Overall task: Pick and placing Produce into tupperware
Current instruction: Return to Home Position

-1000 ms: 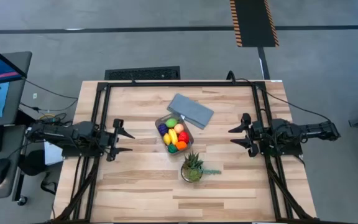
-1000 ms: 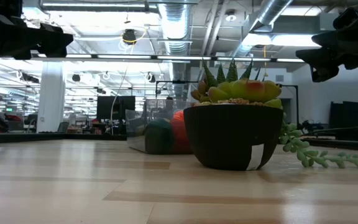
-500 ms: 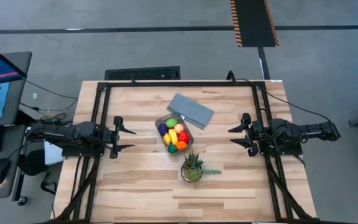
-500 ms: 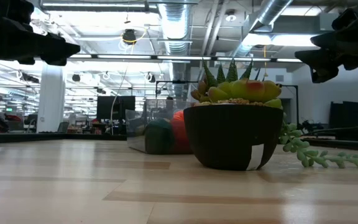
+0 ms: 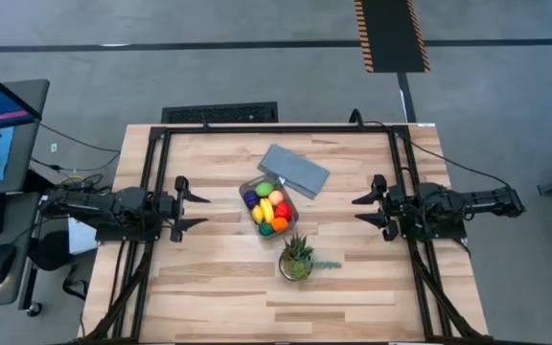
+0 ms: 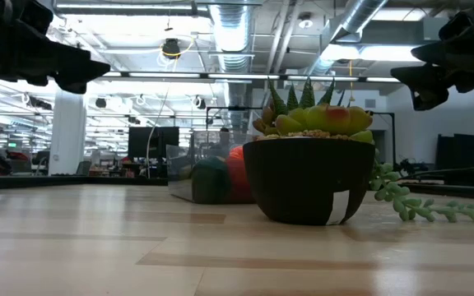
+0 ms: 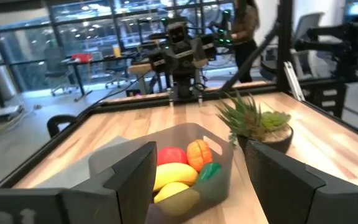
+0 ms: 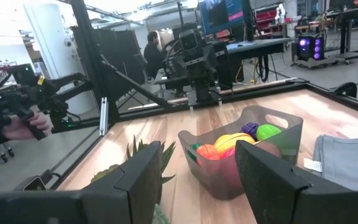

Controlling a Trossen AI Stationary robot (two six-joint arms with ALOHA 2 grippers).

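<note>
Both end effectors spread open and empty | left end effector (image 5: 205,211) and right end effector (image 5: 356,211) flank the tupperware (image 5: 243,190), well apart from it | Produce (image 5: 269,206) heaped inside | I worry a low swing could clip tupperware or potted plant (image 5: 296,261), spilling Produce across tabletop (image 5: 209,287).

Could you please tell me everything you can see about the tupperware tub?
The tupperware tub is a small rectangular container of greyish see-through plastic with rounded corners and a handle slot near its rim. It stands upright and lidless in the middle of the table, angled to the edges, full of colourful toy produce. A grey-blue cloth lies beside it, a potted plant nearby. The open left gripper and right gripper are well clear of it.
</note>
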